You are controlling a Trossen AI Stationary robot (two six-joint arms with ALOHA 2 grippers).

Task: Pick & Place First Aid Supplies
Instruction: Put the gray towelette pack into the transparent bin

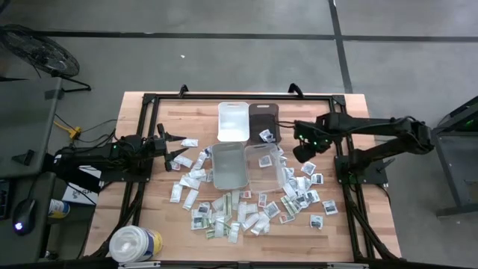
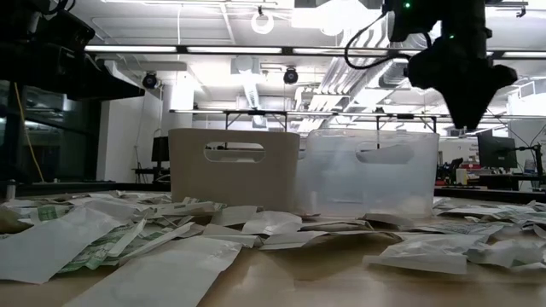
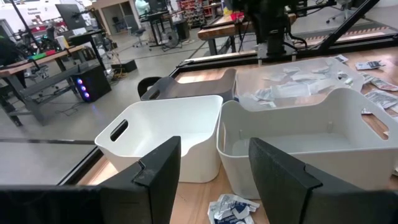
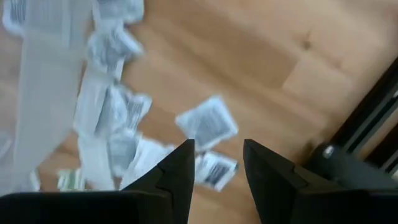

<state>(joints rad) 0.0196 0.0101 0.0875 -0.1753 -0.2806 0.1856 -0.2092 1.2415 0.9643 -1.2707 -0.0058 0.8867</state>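
Note:
Many small white and greenish paper packets [image 1: 224, 217] lie flat on the wooden table around four small bins, and one lies inside a clear bin [image 1: 267, 166]. My right gripper [image 1: 305, 153] hangs high over the table just right of that bin, pointing down. It is open and empty, with packets [image 4: 207, 122] on the wood below it. My left gripper [image 1: 179, 147] waits at the table's left, level and open, pointing toward the bins with nothing between its fingers [image 3: 158, 168].
A white bin [image 1: 233, 119] and a dark bin [image 1: 263, 119] stand at the far side, with a grey-white bin [image 1: 229, 166] in front of them. A big white round tub [image 1: 134, 244] sits at the near left corner. A black frame [image 1: 343, 179] runs along the table's edges.

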